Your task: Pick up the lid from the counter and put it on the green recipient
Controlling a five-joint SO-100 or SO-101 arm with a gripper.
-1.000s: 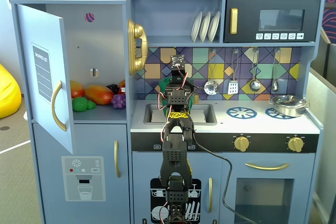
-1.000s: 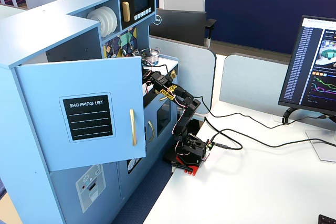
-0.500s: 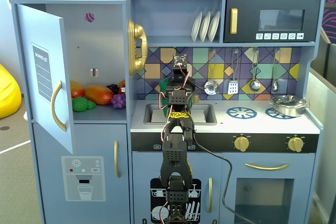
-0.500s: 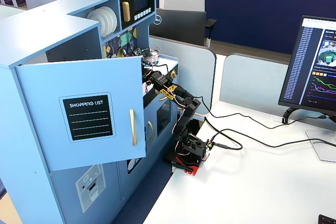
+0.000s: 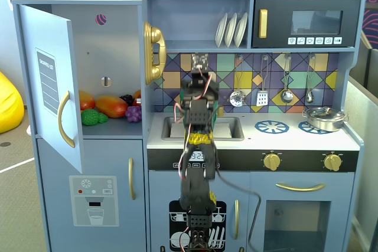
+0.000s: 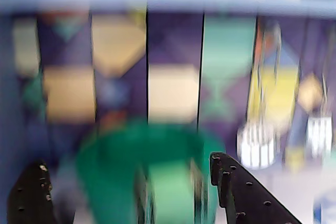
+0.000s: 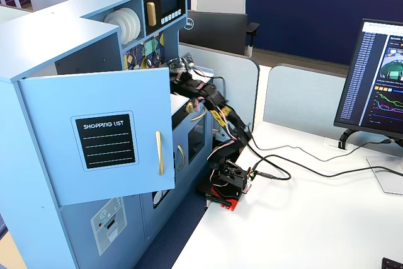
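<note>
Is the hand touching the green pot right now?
Cannot tell. The blurred wrist view shows the hand open, its fingers flanking the green pot; no view shows contact or a gap plainly.

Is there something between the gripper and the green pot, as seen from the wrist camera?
Nothing visible. In the blurred wrist view the green pot lies directly ahead of the open gripper, between its two black fingers, with only the tiled back wall behind it.
</note>
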